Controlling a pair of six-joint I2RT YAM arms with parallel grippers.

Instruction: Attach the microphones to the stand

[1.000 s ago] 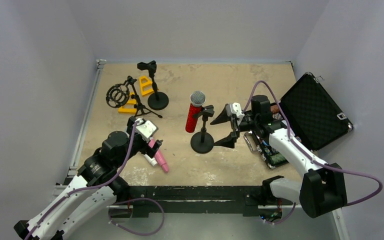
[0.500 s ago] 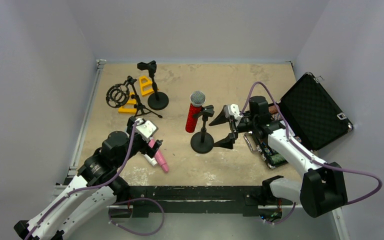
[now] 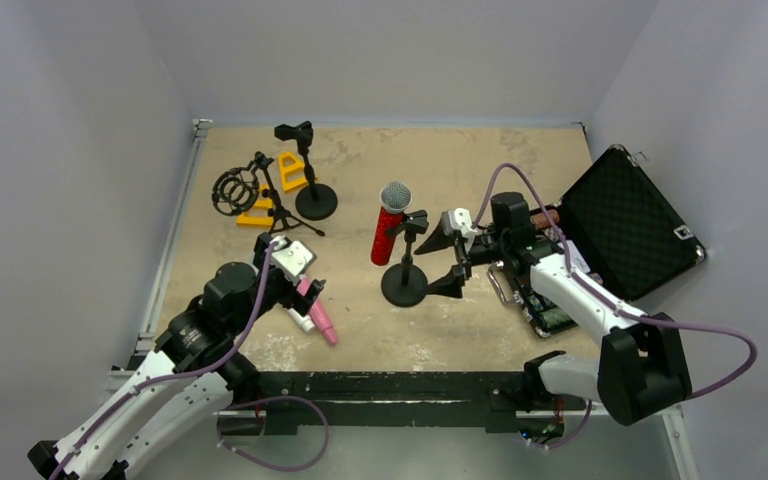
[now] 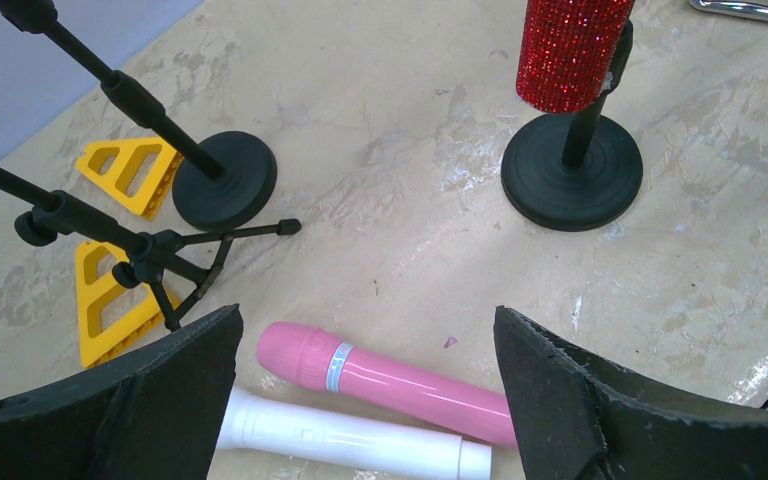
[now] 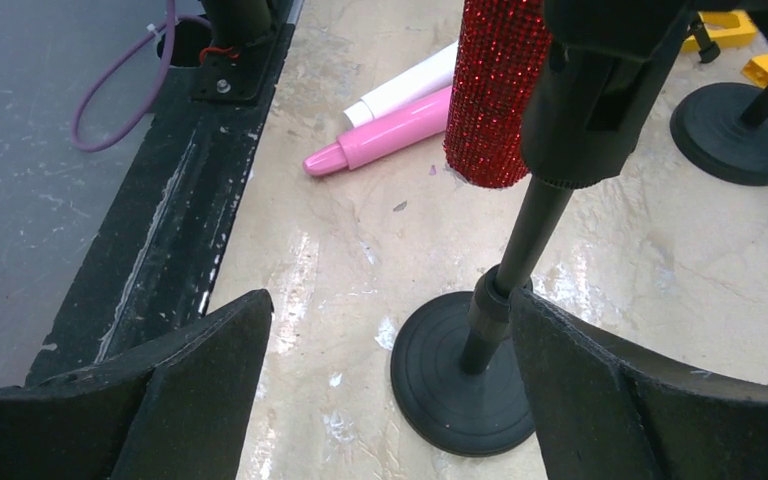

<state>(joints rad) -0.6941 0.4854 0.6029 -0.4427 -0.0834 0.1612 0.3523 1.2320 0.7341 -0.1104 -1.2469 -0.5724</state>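
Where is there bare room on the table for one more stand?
The far strip, between the round-base stand and the open case, is bare. So is the near patch in front of the red microphone's stand, right of the pink microphone. The far left corner, around the tripod stand, is crowded.

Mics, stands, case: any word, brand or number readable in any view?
None readable.
White mic: a faint mark on the barrel, too small to read.
Red mic, pink mic, the stand, case: no lettering shows.
Board beside the case: too small to tell.
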